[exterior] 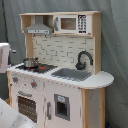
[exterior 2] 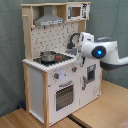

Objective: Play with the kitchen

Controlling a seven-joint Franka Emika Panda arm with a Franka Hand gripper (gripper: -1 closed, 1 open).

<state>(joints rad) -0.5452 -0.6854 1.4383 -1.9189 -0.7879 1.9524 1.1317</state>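
The kitchen (exterior: 55, 95) (exterior 2: 55, 75) is a child-size toy of white panels and light wood, in both exterior views. It has a tile-patterned back (exterior: 62, 50), a black faucet (exterior: 84, 59), a grey sink (exterior: 72, 74), a red-ringed hob (exterior: 42, 67) with a small metal pot (exterior: 31, 62) (exterior 2: 48, 56), a windowed oven door (exterior: 27, 106) (exterior 2: 64, 95) and a hood (exterior: 39, 29). My white arm (exterior 2: 97, 51), with a blue light on it, hangs in front of the kitchen's counter near the sink. The gripper's end (exterior 2: 85, 39) points at the kitchen.
A toy microwave (exterior: 75, 23) sits on the upper shelf beside the hood. A grey curtain (exterior: 115, 45) hangs behind. The kitchen stands on a wooden tabletop (exterior 2: 100, 112). More white parts of the arm (exterior: 10, 116) show at the first exterior view's left edge.
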